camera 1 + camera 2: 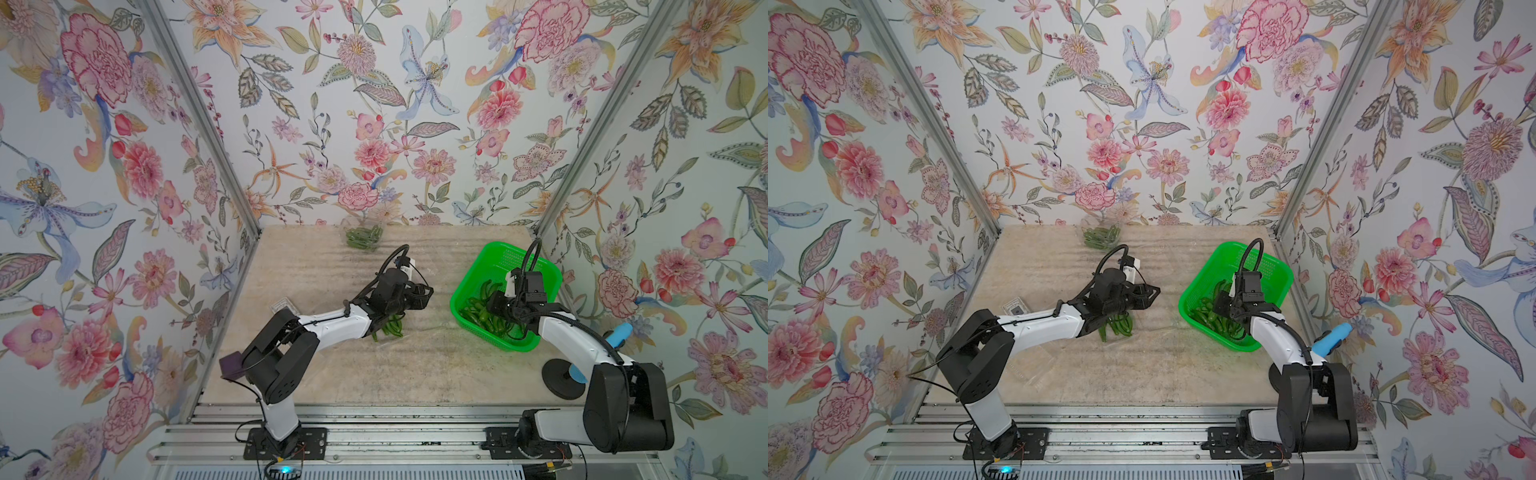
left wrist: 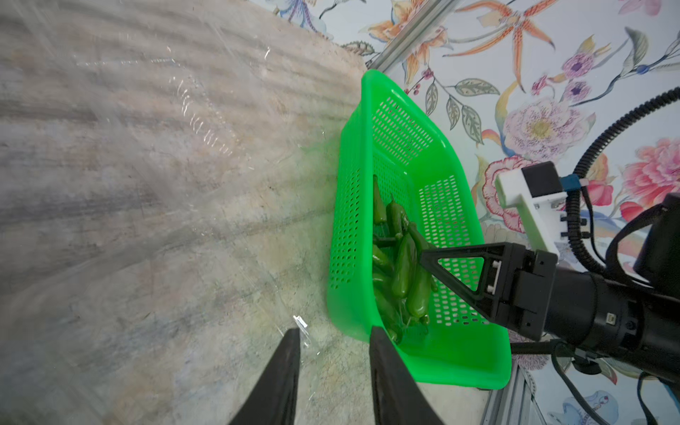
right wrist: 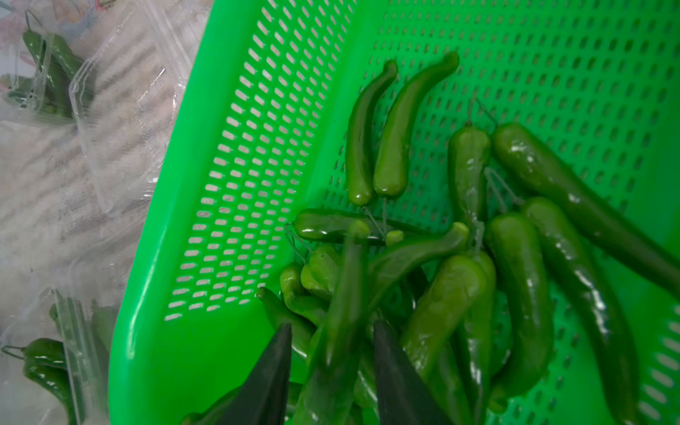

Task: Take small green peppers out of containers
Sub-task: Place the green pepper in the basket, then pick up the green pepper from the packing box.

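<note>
1. Right of centre in both top views, the right gripper (image 3: 333, 323) hangs over the bright green perforated plastic basket (image 1: 519, 257). Its jaws stand apart, and a blurred slim green pepper (image 3: 346, 279) sits loose between them, apparently dropping.
2. Near the frame's centre, the left gripper (image 2: 335, 328) hovers above a fan of small glossy dark-green peppers (image 1: 390, 328) lying in a clear thin plastic clamshell container (image 3: 77, 331). Its fingers are apart with a sliver of clear plastic at one tip. I cannot tell whether they clamp it.
3. Heaped peppers (image 3: 522, 294) already fill the basket's near corner. A second clear clamshell container (image 1: 363, 239), packed with peppers, sits at the far edge of the pale table (image 1: 415, 374), upper centre of the frame.
4. Risks, as I judge them:
   - The loose pepper may catch on a finger, or land on the heap and roll.
   - The thin stems could tangle, so the next pick drags out several peppers.
   - The light, slippery clamshell could skid or flip if the left gripper's hold is poor.
   - The right arm could clip the basket rim on leaving.
5. Orientation:
   - The loose pepper's long axis runs in line with the fingers, one end reaching past their tips.
   - The fan's axes run mostly from upper left to lower right of the frame.
   - The far container's peppers lie roughly side to side.
   - The heaped ones point in mixed directions.
</note>
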Robot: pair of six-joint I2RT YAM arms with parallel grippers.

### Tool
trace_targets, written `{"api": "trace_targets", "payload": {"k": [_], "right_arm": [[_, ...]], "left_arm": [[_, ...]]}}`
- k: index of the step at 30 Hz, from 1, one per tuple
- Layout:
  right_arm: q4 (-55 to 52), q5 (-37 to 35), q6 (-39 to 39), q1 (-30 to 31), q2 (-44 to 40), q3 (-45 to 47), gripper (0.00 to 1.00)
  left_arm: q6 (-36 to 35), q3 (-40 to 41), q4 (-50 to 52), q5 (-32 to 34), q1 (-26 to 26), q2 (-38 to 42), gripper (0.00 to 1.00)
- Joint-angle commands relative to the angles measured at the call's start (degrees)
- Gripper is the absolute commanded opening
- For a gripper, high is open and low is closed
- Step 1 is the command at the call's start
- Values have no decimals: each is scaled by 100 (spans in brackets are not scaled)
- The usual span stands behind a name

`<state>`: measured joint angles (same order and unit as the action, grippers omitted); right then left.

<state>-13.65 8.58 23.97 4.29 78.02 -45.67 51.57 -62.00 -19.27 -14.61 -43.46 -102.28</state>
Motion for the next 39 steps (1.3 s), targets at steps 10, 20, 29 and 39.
{"api": "trace_targets", "payload": {"k": [10,20,29,39], "right_arm": [[-349,-108,-497,1869,-108,-1158,51],[-183,-311,-45,3625,2149,-2601,39],[-167,-364,147,3970,3197,-3271,40],[-596,-1252,76,4244,3958,-3961,44]], "left_arm": [[-161,1377,444,623,857,1962,40],[21,2445,286,473,1638,2713,40],[33,2732,68,286,1821,2645,41],[-23,2825,48,171,1986,2713,40]]}}
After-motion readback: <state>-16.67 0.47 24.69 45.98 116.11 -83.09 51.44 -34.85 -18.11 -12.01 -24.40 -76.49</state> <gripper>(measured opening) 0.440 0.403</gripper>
